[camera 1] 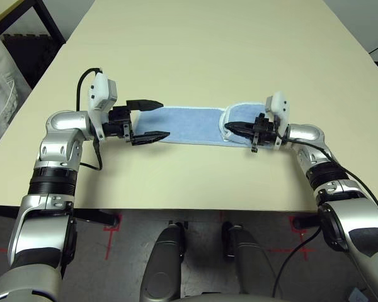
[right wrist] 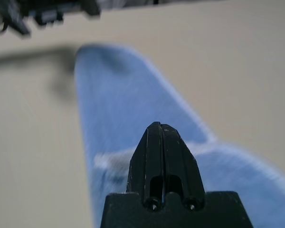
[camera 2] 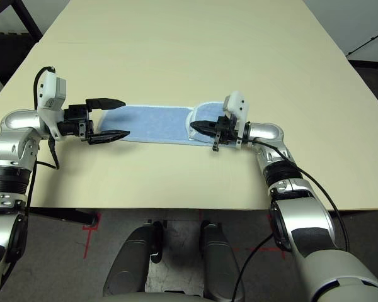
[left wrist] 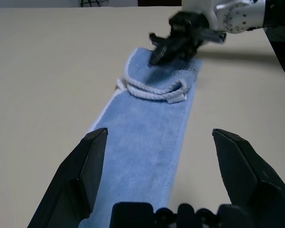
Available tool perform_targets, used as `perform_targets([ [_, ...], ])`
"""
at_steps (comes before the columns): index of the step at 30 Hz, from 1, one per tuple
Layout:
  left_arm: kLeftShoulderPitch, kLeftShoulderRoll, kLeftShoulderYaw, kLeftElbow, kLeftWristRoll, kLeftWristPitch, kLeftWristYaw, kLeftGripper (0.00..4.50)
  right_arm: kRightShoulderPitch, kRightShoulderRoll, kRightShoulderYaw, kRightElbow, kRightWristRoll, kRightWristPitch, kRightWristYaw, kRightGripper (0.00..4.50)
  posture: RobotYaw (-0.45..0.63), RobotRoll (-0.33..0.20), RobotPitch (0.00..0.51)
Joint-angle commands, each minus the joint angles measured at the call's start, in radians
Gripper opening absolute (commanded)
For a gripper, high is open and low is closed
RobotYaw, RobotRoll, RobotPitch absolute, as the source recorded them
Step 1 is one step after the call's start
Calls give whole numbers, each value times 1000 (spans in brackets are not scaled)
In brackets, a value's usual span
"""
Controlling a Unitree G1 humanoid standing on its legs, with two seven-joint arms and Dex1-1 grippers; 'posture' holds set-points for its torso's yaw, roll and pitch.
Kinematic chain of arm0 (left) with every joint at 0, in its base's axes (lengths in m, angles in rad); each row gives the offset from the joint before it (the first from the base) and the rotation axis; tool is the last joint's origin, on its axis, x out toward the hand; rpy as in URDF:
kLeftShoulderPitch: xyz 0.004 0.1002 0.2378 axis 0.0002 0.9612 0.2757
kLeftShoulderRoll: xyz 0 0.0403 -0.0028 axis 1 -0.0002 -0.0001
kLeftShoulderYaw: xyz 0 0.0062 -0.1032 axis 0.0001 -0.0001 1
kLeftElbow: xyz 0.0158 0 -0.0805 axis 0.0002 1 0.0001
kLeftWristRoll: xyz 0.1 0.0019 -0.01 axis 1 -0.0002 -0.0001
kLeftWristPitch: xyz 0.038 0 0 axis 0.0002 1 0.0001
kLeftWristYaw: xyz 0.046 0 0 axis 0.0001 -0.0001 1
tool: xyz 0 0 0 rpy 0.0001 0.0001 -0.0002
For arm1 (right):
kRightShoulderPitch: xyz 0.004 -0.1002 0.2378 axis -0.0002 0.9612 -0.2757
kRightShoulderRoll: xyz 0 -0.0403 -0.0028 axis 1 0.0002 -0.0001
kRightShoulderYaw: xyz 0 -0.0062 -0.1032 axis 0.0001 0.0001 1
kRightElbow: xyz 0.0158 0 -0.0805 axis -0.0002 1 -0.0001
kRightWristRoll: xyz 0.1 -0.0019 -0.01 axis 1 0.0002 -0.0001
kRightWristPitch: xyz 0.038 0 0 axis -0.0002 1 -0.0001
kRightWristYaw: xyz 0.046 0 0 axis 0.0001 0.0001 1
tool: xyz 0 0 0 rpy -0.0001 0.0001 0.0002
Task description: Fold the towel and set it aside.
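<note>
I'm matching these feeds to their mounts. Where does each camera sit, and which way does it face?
Head pair: look down at the table over silver forearms.
Left wrist: looks between the open left gripper along the towel toward the right gripper.
Right wrist: looks past the shut right gripper along the towel toward the left gripper.
Shared: the towel.

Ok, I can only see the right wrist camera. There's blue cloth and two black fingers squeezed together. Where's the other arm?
Observer: The left gripper is at the towel's far end, fingers wide open.
Operator: Is it grabbing the towel?
Observer: No, its fingers sit either side of that end, over the cloth.
Operator: Is the towel flat?
Observer: Mostly. The end by the right gripper is turned back over itself, with a small white tag at the fold.
</note>
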Motion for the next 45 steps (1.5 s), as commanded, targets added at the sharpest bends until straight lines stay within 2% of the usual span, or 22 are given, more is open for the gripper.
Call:
perform_targets([
  [1, -2, -4, -11, -5, 8, -3, -4, 4500, -30, -36, -37, 10, 12, 35, -51, 26, 104, 0, 196],
  [9, 2, -4, -12, -18, 7, 7, -2, 4500, -69, 1, -22, 192, -87, 28, -277, 26, 129, 0, 200],
  [15, 16, 12, -5, -43, 2, 28, -2, 4500, -30, 41, -8, 277, -142, -34, -333, 26, 146, 0, 204],
  [18, 23, 19, 0, -49, 2, 34, 0, 4500, -30, 40, -23, 280, -132, -60, -331, 26, 147, 0, 203],
  [22, 30, 23, 4, -45, 3, 28, 1, 4500, -54, 3, -75, 209, -58, -96, -217, 26, 137, 0, 199],
  [25, 32, 28, 10, -32, 6, 16, 5, 4500, -32, -49, -88, 26, 39, -49, -19, 26, 118, 0, 191],
  [29, 42, 40, 15, -20, 7, 9, 2, 4500, 76, -154, -68, -237, 113, 48, 145, 26, 96, 0, 184],
  [33, 46, 48, 16, -14, 5, 9, 0, 4500, 164, -226, -60, -364, 146, 117, 206, 26, 86, 0, 182],
  [37, 43, 60, 22, 1, 7, 13, -3, 4500, 231, -299, -61, -352, 126, 91, 263, 26, 79, 0, 181],
  [45, 38, 67, 32, 19, 3, 24, 18, 4500, 249, -316, -28, -270, 79, -26, 314, 26, 95, 0, 183],
])
